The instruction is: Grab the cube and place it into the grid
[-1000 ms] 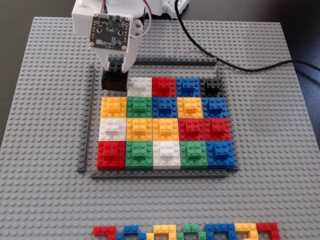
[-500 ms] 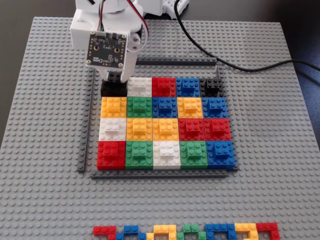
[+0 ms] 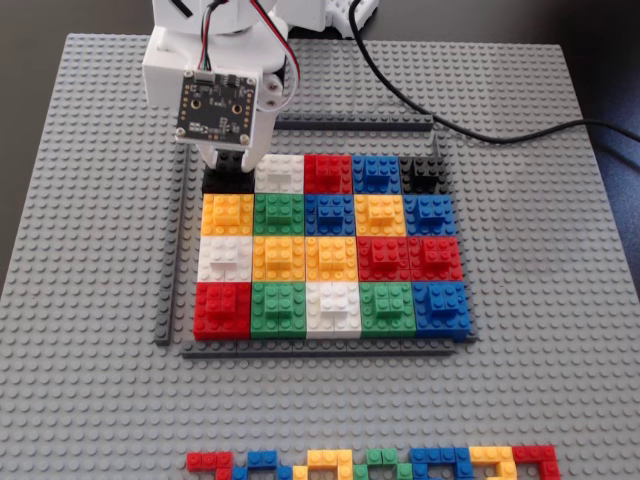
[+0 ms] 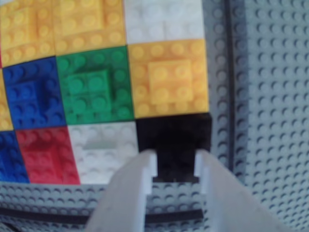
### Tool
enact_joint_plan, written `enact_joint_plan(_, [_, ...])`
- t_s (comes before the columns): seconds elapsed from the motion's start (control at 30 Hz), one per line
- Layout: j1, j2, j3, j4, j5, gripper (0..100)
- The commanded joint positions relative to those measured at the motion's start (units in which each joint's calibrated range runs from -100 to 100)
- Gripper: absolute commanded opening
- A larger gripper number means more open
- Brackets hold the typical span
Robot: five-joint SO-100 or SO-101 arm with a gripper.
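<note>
in the grid's (image 3: 325, 348) corner cell, gripper (image 4: 175, 162) straddles cube (image 4: 174, 133).

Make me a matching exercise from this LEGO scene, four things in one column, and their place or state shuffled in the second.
1 cube
2 gripper
3 line of flat bricks
4 red corner block

A bottom edge of the baseplate, fixed view
B grid's bottom left corner, fixed view
C grid's top left corner, fixed view
D closed on the cube's raised brick

Pairs: 1-C, 2-D, 3-A, 4-B
</note>
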Motion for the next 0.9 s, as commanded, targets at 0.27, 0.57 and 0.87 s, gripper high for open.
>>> enact_joint_plan(0.27, [-0.50, -0.86, -2.05, -1.20, -0.39, 17])
enact_joint_plan(0.57, [-0.43, -1.46, -1.96, -1.15, -0.54, 18])
enact_joint_plan(0.87, [0.08, -2.58, -2.87, -1.15, -0.73, 20])
